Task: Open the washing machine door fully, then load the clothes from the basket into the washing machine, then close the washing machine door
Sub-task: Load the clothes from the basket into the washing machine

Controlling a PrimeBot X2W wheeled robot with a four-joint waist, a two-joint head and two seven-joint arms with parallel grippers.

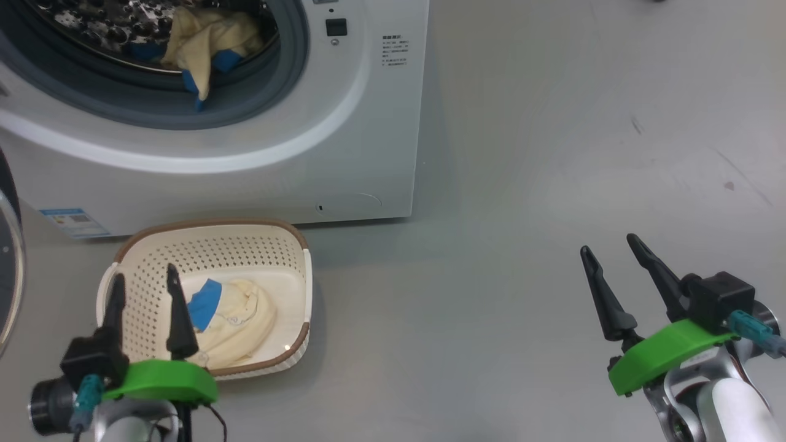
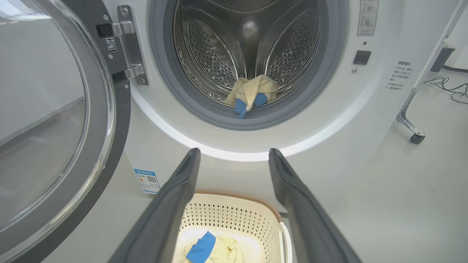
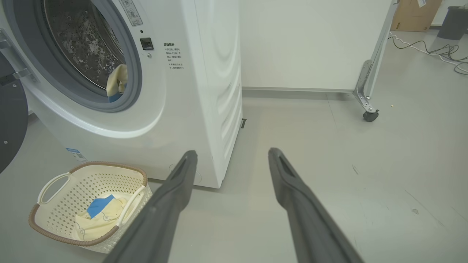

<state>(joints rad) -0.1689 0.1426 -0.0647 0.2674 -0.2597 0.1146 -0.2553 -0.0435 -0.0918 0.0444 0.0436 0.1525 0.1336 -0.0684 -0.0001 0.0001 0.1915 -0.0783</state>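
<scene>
While hovering above the basket (image 1: 215, 223), holds the left claw (image 1: 143, 273) spread wide and empty, framing in its wrist view the cream garment (image 1: 236, 319) bunched on the basket's bottom, blue patch up. Looks not yet lined up for a straight drop and pinch; suits soft, lumpy fabric to come in that wide. Parks the right claw (image 1: 608, 244) well apart over bare floor (image 1: 522, 184), also wide and gripping nothing, probably to stay clear of the left arm's reach. Shows the washing machine door (image 2: 55, 109) swung out to the left on its hinge, leaving an unblocked path from basket to drum (image 2: 219, 54). Finds a second garment (image 1: 202, 37) inside, draped at the drum's front lip against the grey gasket (image 2: 161, 91), one blue end hanging over. Points to loading half done — one piece in, one to go, door closing yet to come. Puts the basket on the floor just before the washing machine (image 1: 368, 123) — a short lift. Calls for tossing the next piece deeper, to avoid trapping fabric at the lip.
</scene>
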